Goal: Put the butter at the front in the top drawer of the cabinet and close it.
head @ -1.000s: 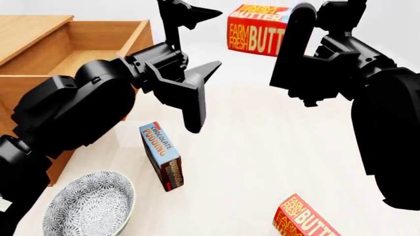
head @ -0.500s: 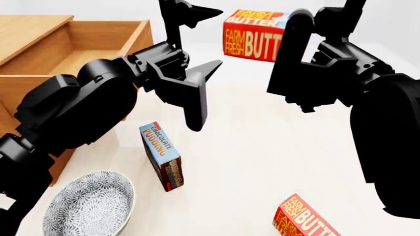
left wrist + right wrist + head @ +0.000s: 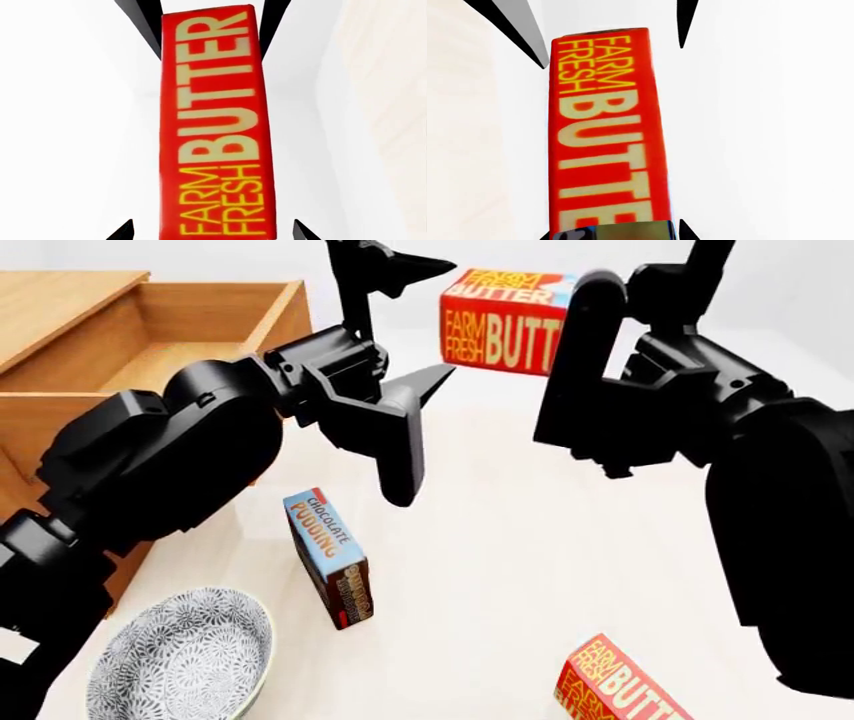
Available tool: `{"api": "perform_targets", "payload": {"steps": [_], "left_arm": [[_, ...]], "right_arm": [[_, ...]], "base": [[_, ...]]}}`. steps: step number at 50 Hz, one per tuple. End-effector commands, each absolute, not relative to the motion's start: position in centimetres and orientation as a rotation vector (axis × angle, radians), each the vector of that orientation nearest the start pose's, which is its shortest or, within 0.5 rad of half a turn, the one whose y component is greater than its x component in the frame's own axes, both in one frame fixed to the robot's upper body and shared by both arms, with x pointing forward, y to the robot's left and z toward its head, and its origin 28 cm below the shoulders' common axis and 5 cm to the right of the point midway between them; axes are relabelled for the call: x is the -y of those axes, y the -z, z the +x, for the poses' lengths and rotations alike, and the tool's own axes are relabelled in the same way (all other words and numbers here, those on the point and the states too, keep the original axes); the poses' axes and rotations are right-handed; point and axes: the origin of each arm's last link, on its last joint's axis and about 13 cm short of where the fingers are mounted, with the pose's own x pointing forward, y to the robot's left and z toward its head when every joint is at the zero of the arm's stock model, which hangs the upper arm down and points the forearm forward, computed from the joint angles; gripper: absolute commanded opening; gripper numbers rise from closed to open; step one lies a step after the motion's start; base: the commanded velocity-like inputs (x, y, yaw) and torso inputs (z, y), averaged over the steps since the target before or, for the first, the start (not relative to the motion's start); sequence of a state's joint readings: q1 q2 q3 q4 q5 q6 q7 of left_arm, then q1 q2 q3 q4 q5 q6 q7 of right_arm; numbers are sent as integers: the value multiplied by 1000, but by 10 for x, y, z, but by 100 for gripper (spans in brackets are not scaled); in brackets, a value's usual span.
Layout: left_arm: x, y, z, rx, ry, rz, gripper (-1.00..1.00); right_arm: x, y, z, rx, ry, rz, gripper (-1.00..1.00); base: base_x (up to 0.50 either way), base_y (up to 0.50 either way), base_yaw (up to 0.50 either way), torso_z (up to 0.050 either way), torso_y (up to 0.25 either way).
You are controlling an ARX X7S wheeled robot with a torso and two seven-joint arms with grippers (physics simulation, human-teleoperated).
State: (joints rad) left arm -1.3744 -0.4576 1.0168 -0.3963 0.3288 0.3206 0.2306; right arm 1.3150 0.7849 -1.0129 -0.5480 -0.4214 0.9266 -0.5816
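A red-orange butter [image 3: 501, 325] carton hangs in the air, lying sideways, with my right gripper [image 3: 577, 315] shut on its right end. Its left end reaches the gap of my left gripper [image 3: 450, 315], whose fingers stand wide open above and below it. In the left wrist view the butter [image 3: 213, 120] runs lengthwise between my left gripper's [image 3: 213, 232] spread tips. The right wrist view shows the butter [image 3: 607, 130] held in my right gripper [image 3: 617, 232]. The top drawer [image 3: 274, 315] of the wooden cabinet [image 3: 54, 295] stands open at the upper left, its handle hidden.
A second butter carton [image 3: 621, 688] lies near the table's front edge at the lower right. A blue chocolate pudding box [image 3: 331, 558] stands below my left gripper. A patterned grey bowl [image 3: 180, 655] sits at the lower left beside the cabinet.
My right gripper has carried the butter to the left, up to the open left gripper's tips. The left arm has barely moved.
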Motion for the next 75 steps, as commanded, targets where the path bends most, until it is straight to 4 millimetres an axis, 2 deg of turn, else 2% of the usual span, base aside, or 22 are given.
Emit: {"api": "perform_targets", "payload": {"steps": [1,26,50,75], "left_arm": [[-202,-307,378,826,618,1466,100],[-202,-304,377,815,632,1462,100],[-205,-307,374,830,608,1453,100],[-201,-311,360,946,624,1420,100]], "right_arm": [[143,-346,259,334,-116,-1515,-100],[138,-347,248,366,-137,-1513,-100],[131,-350,227,405,-159,-1511,-100],[130,-354,234,373,-191,-1497,-100]], "base": [[0,0,0,0,10],[0,0,0,1,1],[0,0,0,0,1],[0,0,0,0,1]]}}
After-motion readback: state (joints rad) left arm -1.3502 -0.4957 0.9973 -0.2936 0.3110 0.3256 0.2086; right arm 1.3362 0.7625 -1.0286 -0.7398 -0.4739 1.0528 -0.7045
